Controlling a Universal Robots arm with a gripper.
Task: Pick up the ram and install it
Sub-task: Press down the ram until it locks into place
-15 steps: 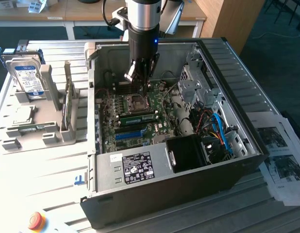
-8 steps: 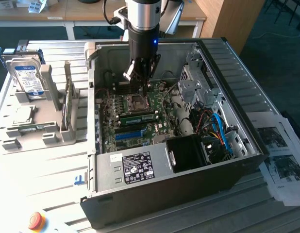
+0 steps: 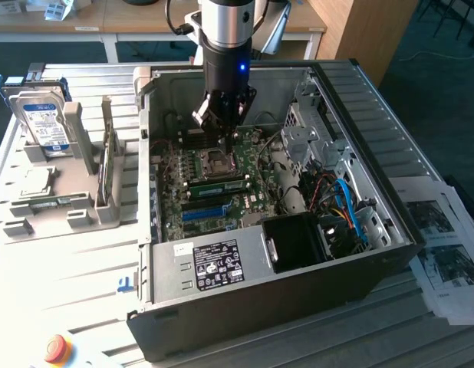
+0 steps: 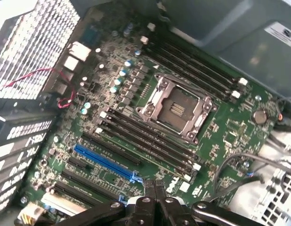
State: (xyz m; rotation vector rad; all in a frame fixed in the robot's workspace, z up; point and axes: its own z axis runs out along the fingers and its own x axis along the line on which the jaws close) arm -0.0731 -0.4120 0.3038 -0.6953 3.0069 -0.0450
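The black two-fingered gripper hovers pressed together and empty over the green motherboard, while the long green ram stick sits across its slots (seating unclear), so descending misaligned could strike the open silver processor socket.

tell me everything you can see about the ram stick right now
The ram is a long, thin green board lying lengthwise in a motherboard slot just below the empty processor socket in the exterior view. It sits level with the neighbouring black slots inside the open computer case. Its chips are too small to make out. The gripper hovers above the socket, shut, not touching the ram.
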